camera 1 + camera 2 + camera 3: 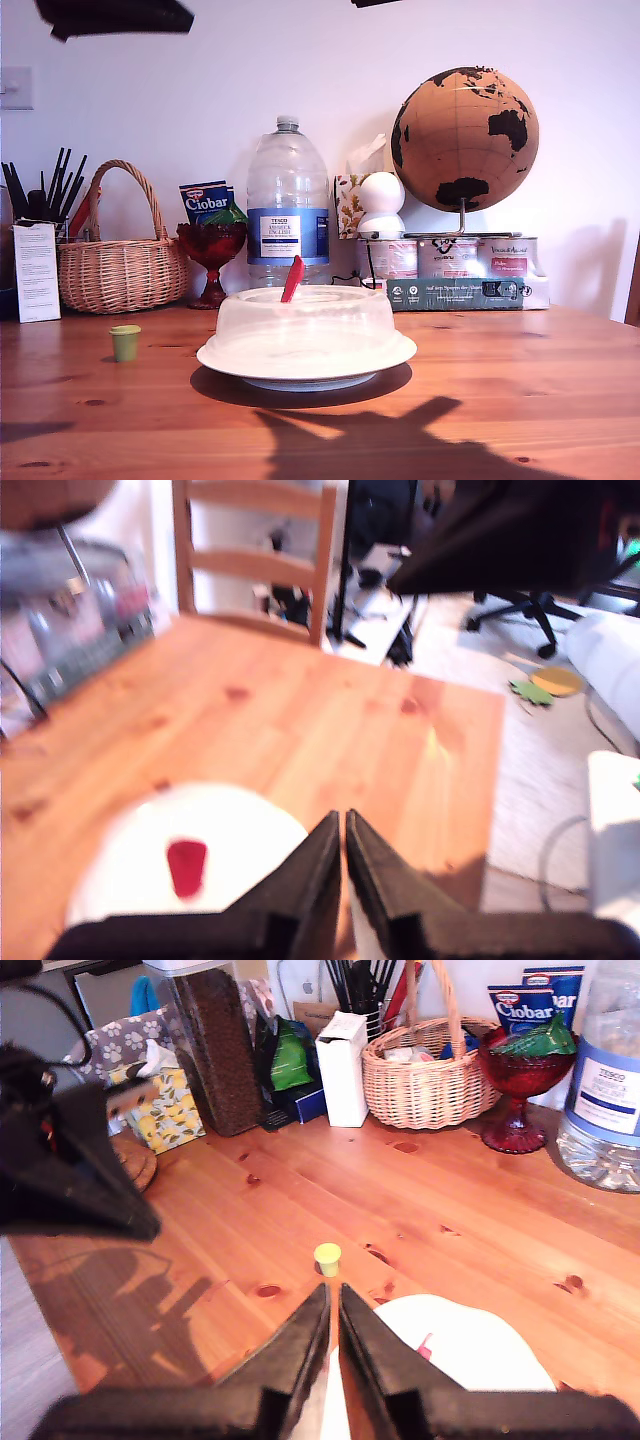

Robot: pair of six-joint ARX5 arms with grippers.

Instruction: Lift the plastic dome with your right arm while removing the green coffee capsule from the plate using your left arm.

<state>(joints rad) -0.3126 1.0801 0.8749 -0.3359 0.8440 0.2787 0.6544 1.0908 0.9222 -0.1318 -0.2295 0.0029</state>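
The plastic dome (305, 325) with its red tab (292, 278) sits over the white plate (300, 383) at the table's middle in the exterior view. The green coffee capsule (125, 342) stands upright on the bare wood, apart from the plate, toward the exterior view's left. My first gripper (343, 828) hangs high above the table, shut and empty, with the dome (190, 880) below it. My second gripper (334, 1298) is also high, shut and empty; the capsule (327, 1257) lies just beyond its tips and the dome (470, 1345) beside them.
Along the back wall stand a wicker basket (120, 265), a red goblet (212, 255), a large water bottle (288, 205), tins (450, 260) and a cork globe (465, 138). Black arm parts (115, 15) cross the exterior view's top edge. A chair (255, 555) stands past the table's far edge.
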